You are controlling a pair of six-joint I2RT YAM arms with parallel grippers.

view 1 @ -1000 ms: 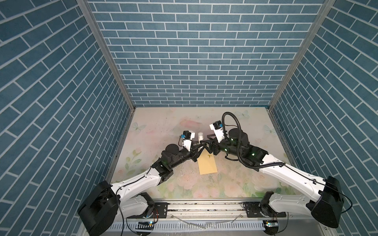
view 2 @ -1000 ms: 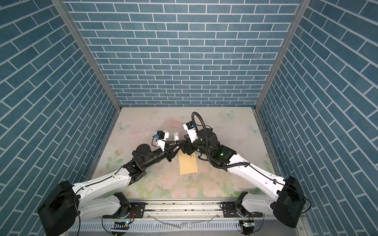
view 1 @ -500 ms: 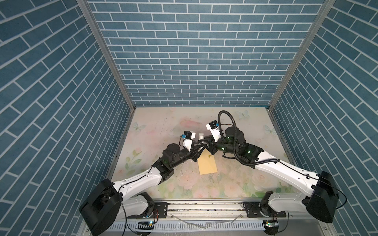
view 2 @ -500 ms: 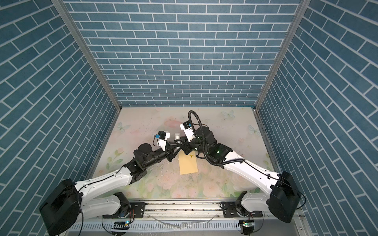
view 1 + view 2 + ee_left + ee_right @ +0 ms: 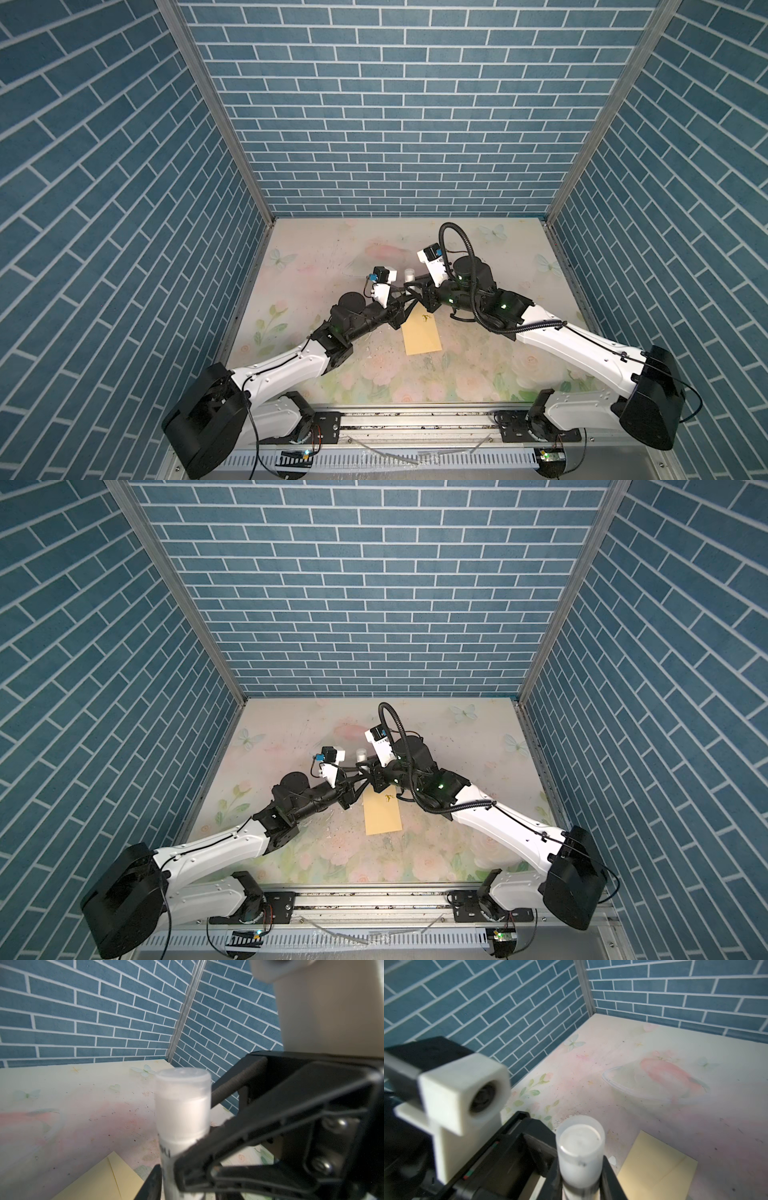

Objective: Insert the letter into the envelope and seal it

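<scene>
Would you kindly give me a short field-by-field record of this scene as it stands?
Envelope: yellow, lying on the table, small dark mark facing up
Letter: not visible
White capped tube: upright, between both claws, near the envelope's far end
Right claw: shut on the tube
Left claw: at the tube; grip unclear

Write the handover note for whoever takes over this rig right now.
The right gripper is shut on the glue stick, cap on and pointing up, near the far end of the envelope.
The left gripper is right beside the same stick; whether its jaws grip it cannot be told.
The envelope lies flat on the table, small dark mark facing up.
The letter is not in view; it is probably inside the envelope, but that is unconfirmed.
Done: apparently the insertion.
Left: uncap the stick, glue the flap and press it shut. The flap's state is unclear.
</scene>
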